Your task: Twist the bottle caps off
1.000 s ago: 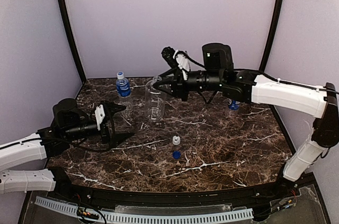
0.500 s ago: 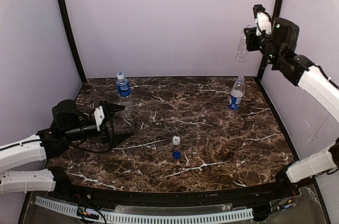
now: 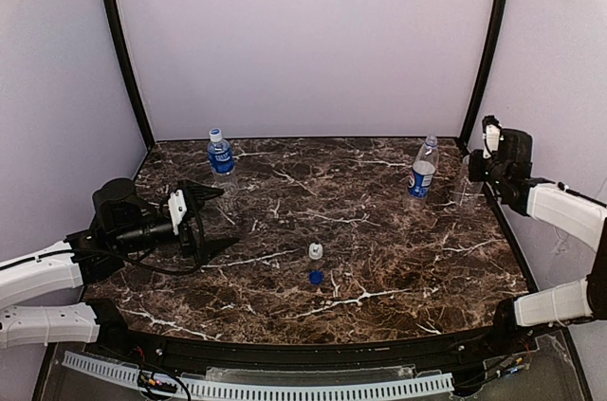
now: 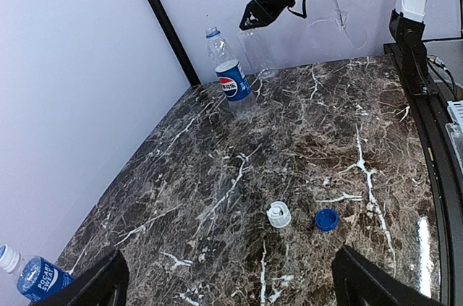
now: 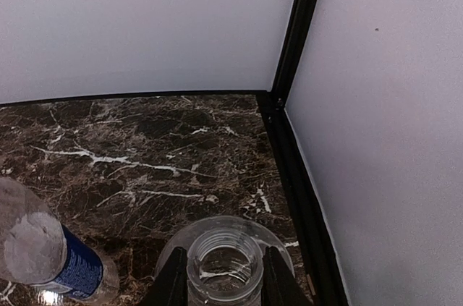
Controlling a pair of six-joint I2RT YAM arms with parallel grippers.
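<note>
My right gripper (image 3: pixel 479 170) is shut on the neck of the unlabelled clear bottle (image 3: pixel 464 183), held upright at the table's back right corner; its open, capless neck (image 5: pixel 221 266) sits between my fingers (image 5: pixel 172 281). The Pepsi bottle (image 3: pixel 422 168) stands just left of it, cap off; it also shows in the right wrist view (image 5: pixel 54 259). The blue-label bottle (image 3: pixel 220 154) stands capped at the back left. A loose white cap (image 3: pixel 315 250) and a loose blue cap (image 3: pixel 315 277) lie mid-table. My left gripper (image 3: pixel 204 221) is open and empty, low at the left, pointing at them.
Black frame posts (image 3: pixel 486 50) and purple walls close in the marble table (image 3: pixel 379 259). The right post's base (image 5: pixel 289 132) is right behind the held bottle. In the left wrist view the caps (image 4: pixel 278 214) lie ahead between my fingers (image 4: pixel 94 288).
My right arm has swung the unlabelled bottle from the table's middle, up high at the right, then down to the back right corner beside the Pepsi bottle. The left arm has not moved.
</note>
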